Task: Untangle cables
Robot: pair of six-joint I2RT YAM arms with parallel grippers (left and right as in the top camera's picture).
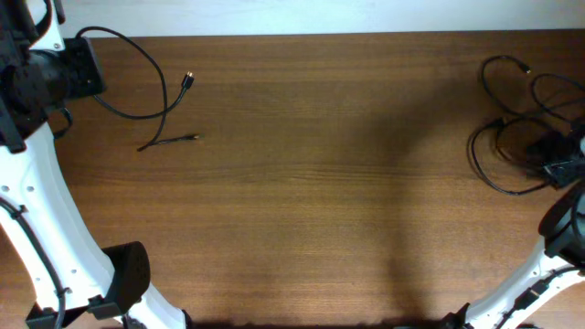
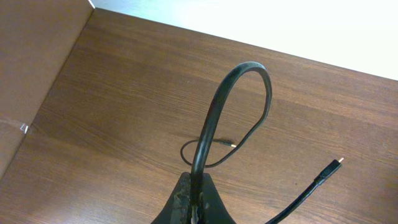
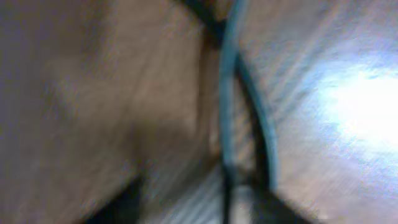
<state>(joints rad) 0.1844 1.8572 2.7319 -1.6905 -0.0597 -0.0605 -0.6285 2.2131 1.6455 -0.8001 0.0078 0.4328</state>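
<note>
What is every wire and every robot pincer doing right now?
left pincer, shut on the left cable.
left cable, pinched in the pincer, arching up from it, plug ends hanging down.
right cables, tangled in crossing loops on the table.
right pincer, down at the tangle; open.

The left arm [image 1: 41, 192] rises from its base at the near left corner of the table [image 1: 302, 201] and reaches to the far left corner, its black wrist turned inward. The left gripper [image 2: 193, 200] has its fingers [image 2: 180, 200] pressed together on a cable [image 2: 211, 115], which arches up out of them. The right arm [image 1: 559, 239] leans from the table's near right corner along its right edge. The right gripper [image 1: 552, 163] points down, and its fingers stand open.
</note>
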